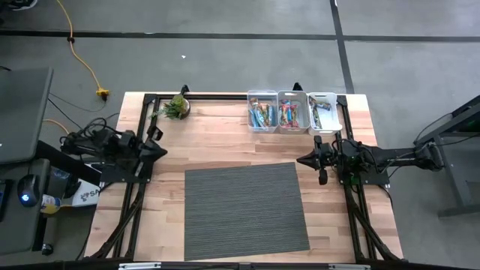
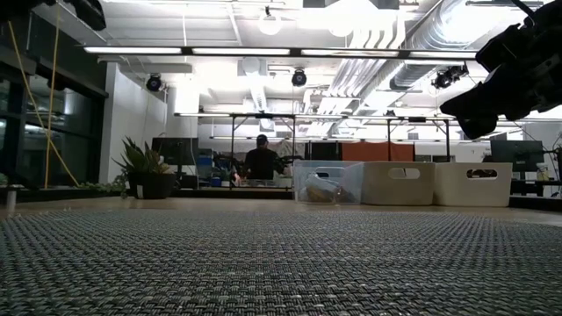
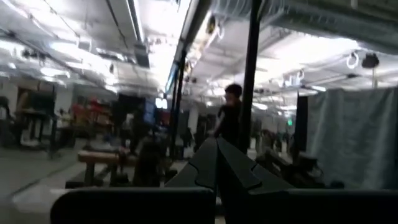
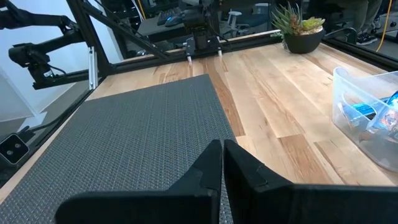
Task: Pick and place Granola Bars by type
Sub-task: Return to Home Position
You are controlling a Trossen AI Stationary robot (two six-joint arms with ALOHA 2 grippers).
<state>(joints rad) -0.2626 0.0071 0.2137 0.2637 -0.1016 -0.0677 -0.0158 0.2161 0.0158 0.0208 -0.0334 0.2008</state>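
The Granola Bars lie in three bins along the table's far edge. Blue and tan wrappers fill the clear left bin [image 1: 262,114], pink and blue ones the middle bin [image 1: 289,115], and darker ones the white right bin [image 1: 321,112]. The right wrist view shows the clear bin [image 4: 364,121] with blue bars [image 4: 362,112] inside. My left gripper [image 1: 161,150] is shut at the table's left edge, tipped up toward the room [image 3: 216,148]. My right gripper [image 1: 301,160] is shut at the right side, pointing over the grey mat [image 4: 222,148]. Neither holds anything.
A grey ribbed mat [image 1: 246,210] covers the table's near middle. A small potted plant [image 1: 178,107] stands at the far left corner. The black frame rails [image 1: 135,202] run along both sides. In the low view, a person [image 2: 261,161] stands in the room beyond the table.
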